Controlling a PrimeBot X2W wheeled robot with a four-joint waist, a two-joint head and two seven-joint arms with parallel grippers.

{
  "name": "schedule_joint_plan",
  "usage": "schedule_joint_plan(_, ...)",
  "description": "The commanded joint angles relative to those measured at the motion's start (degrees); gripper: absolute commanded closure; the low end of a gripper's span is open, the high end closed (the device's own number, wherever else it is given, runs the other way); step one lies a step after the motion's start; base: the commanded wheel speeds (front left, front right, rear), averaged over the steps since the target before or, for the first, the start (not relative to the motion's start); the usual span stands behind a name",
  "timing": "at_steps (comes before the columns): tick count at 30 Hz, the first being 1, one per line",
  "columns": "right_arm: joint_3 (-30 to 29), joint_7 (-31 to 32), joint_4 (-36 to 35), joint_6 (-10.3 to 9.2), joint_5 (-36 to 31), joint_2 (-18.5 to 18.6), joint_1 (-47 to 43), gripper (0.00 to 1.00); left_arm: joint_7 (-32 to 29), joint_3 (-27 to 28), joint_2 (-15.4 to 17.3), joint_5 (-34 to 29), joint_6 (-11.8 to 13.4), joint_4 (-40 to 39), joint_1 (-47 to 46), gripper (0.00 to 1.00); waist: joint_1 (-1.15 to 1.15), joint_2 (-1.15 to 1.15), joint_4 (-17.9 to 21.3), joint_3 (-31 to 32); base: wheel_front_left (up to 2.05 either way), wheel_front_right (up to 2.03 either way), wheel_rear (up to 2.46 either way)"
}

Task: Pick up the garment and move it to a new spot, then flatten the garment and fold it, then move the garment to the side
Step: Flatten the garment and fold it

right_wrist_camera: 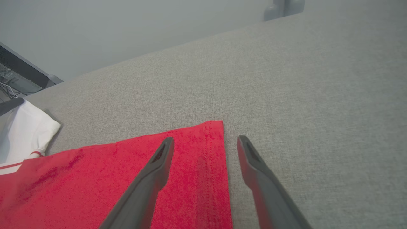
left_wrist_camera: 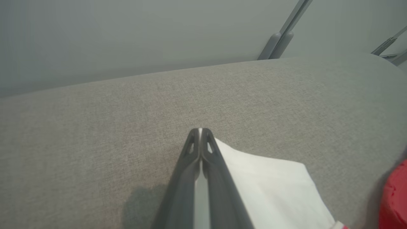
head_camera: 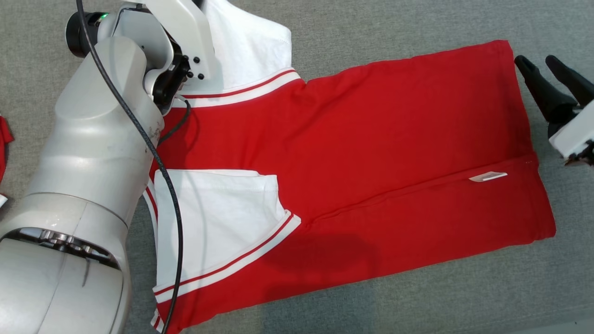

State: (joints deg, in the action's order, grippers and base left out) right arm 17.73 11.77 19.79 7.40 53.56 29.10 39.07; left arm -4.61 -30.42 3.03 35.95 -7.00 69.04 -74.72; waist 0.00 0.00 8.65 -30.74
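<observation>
Red shirt (head_camera: pixel 371 139) lying flat on the grey cloth surface (head_camera: pixel 417 301). Its long axis runs across, with the hem to the robot's right. The left forearm (head_camera: pixel 93 139) and a black cable (head_camera: pixel 171 208) cover the collar end. White tag (head_camera: pixel 487 176), writing unreadable. Left gripper (left_wrist_camera: pixel 200 129) pinched on the white sleeve (left_wrist_camera: pixel 270 184); right gripper (head_camera: pixel 536 59) spread wide, empty, at the hem corner.

Entry: you have no legible text, number, brand or sign in any view. The one candidate is a small white tag (head_camera: pixel 487 176) on the red garment (head_camera: pixel 371 139), lying along the seam toward the cloth's 3 o'clock side in the head view. Its face shows as plain white and is too small for you to make out any print.
</observation>
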Motion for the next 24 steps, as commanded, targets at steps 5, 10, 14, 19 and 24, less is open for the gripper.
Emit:
schedule_joint_plan(5, 2.7, 7.5, 3.3, 0.09, 2.7, 3.2, 6.2, 0.0, -0.5, -0.2, 1.5, 1.2, -0.4, -3.3, -2.5, 1.0, 0.0, 0.0, -0.7, -0.4, 0.0, 0.0, 0.0)
schedule_joint_plan(10, 5.1, 11.1, 8.1, 0.09, 2.1, 3.3, 10.5, 0.0, -0.8, -0.9, 1.5, 1.8, -0.4, -4.7, -2.2, 1.0, 0.0, 0.0, -1.0, -0.7, 0.0, 0.0, 0.0)
schedule_joint_plan(14, 7.1, 11.2, 10.9, 0.09, 1.9, 2.7, 12.9, 0.0, -1.2, -1.4, 1.5, 2.1, -0.4, -5.6, -2.2, 1.0, 0.0, 0.0, -1.3, -1.0, 0.0, 0.0, 0.0)
schedule_joint_plan(19, 9.4, 10.6, 13.8, 0.09, 3.0, 1.7, 14.6, 0.0, -1.3, -2.0, 1.5, 2.4, -0.5, -6.4, -2.0, 1.0, 0.0, 0.0, -1.7, -1.4, 0.0, 0.0, 0.0)
schedule_joint_plan(24, 11.5, 9.8, 15.6, 0.09, 3.4, 1.4, 15.5, 0.0, -1.5, -2.4, 1.4, 2.6, -0.5, -6.8, -1.9, 1.0, 0.0, 0.0, -2.2, -1.5, 0.0, 0.0, 0.0)
